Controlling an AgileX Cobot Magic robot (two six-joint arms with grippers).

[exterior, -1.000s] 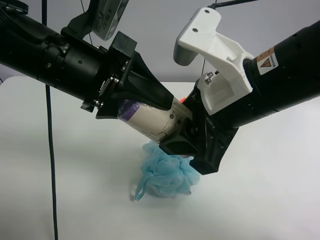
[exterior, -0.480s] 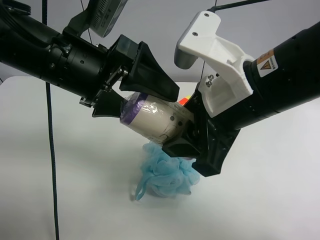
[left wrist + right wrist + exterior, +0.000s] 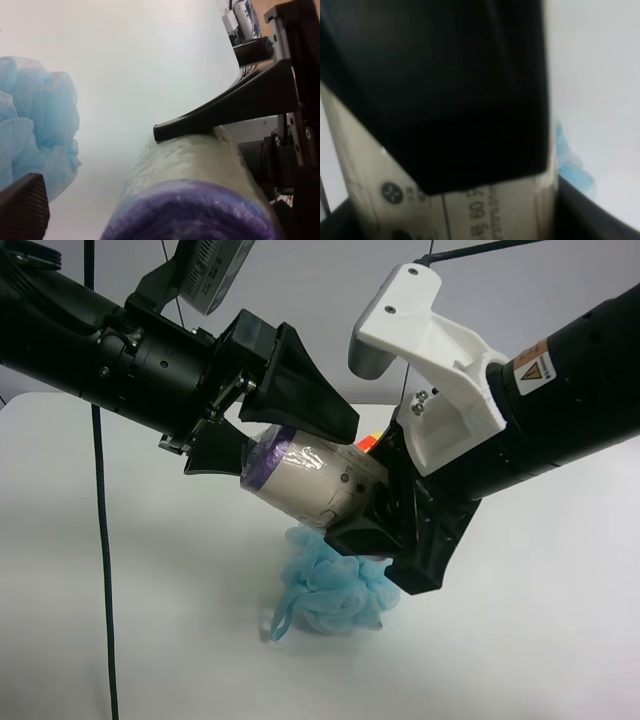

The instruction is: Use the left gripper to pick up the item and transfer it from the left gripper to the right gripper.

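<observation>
Above mid-table: item [image 3: 315,480] in the air, clear of the table [image 3: 120,640], over a blue pouf [image 3: 330,590].
Right gripper [image 3: 365,495]: clamped tight on the item's cream end.
Left gripper [image 3: 295,445]: jaws spread wide around the purple end, not gripping.
Right wrist view: black print [image 3: 475,215] close up, with round symbols and blurred digits.
Right arm: orange warning triangle [image 3: 530,365].

Bright even light, right wrist seemingly defocused

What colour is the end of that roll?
Purple; the item shows it best in the left wrist view.
</observation>
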